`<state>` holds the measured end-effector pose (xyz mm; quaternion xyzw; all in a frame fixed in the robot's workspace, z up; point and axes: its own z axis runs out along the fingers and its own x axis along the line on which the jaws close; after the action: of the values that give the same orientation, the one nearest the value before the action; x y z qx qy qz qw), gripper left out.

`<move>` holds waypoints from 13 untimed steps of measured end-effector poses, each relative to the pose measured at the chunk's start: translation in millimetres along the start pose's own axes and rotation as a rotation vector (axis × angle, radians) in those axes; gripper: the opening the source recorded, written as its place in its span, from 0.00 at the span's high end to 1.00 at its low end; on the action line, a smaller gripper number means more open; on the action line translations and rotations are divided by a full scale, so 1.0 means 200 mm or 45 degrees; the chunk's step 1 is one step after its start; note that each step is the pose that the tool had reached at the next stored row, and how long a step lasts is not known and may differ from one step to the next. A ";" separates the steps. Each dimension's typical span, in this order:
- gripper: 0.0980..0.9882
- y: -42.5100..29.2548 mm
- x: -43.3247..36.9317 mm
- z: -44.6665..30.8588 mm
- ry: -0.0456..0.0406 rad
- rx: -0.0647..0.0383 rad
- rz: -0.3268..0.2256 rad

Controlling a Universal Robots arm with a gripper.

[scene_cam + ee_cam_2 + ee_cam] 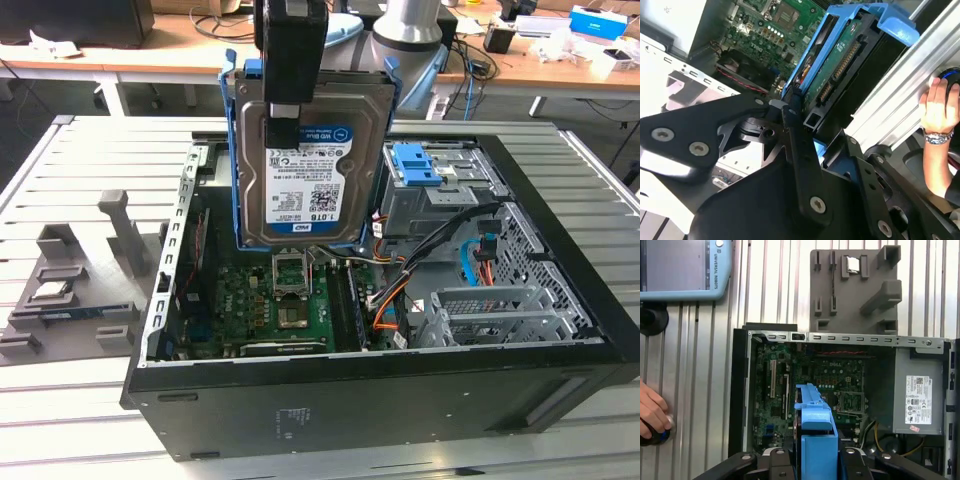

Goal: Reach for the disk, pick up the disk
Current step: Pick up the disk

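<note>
Disk (310, 160), silver with white-and-blue label and blue bracket, hangs upright, clamped in the jaws.

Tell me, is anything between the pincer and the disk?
Nothing: in the exterior view the pincer is clamped straight on the disk, held up over the open computer case.

The gripper (283, 118) hangs at the upper centre of the exterior view, its black body pointing straight down, fingers clamped on the top edge of the disk (310, 160), which is held upright and clear of everything below. The grey arm (405, 25) rises behind it at the top of the frame. In the second wrist view the black fingers (792, 107) grip the disk's edge at frame centre.
</note>
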<state>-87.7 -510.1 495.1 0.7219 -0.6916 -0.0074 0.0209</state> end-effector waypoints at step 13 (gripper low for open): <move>0.70 0.011 0.258 0.009 0.006 0.000 0.000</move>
<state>-87.7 -561.9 494.4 0.7219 -0.6916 -0.0057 0.0227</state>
